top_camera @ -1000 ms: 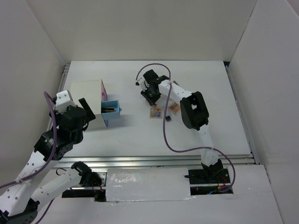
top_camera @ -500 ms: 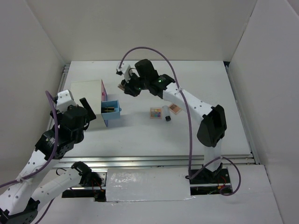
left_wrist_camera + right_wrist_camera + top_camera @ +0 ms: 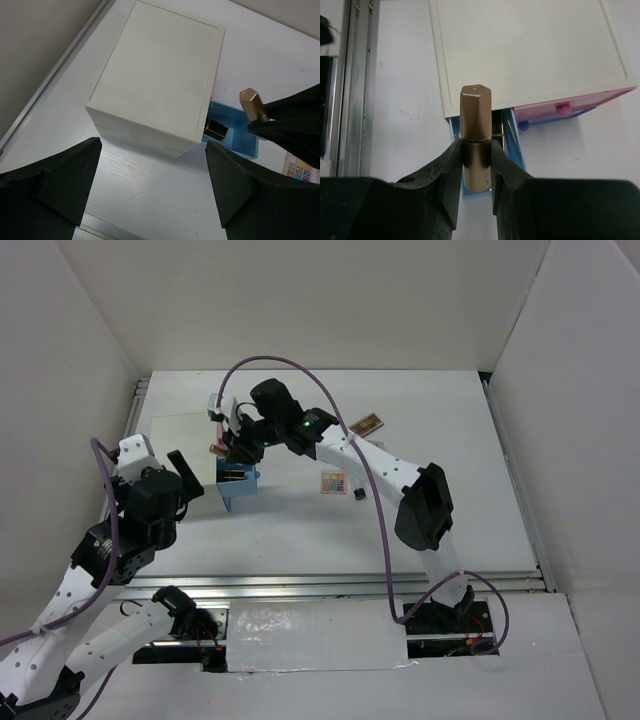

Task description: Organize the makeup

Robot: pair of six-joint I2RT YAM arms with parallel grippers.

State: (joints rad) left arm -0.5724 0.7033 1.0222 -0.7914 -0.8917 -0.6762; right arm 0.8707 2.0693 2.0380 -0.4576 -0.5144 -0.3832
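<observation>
My right gripper (image 3: 476,150) is shut on a gold lipstick tube (image 3: 475,125), held upright-looking over the open blue drawer (image 3: 514,140) of the white box (image 3: 530,50). In the top view that gripper (image 3: 228,440) hangs at the box's right side, above the drawer (image 3: 240,490). A black-gold tube (image 3: 216,129) lies in the drawer. The lipstick tube also shows in the left wrist view (image 3: 252,103). A multicoloured palette (image 3: 333,482), a tiny black-capped bottle (image 3: 359,493) and a brown palette (image 3: 365,424) lie on the table. My left gripper (image 3: 152,190) is open and empty, near the box's front.
The white box (image 3: 185,435) stands at the left of the table (image 3: 300,530), with a pink drawer (image 3: 570,106) nearly closed above the blue one. A metal rail (image 3: 135,410) runs along the left edge. White walls enclose the table.
My right arm has swung left from beside the palettes to the blue drawer, carrying the gold lipstick tube. The brown palette is now uncovered. My left arm has barely moved.
</observation>
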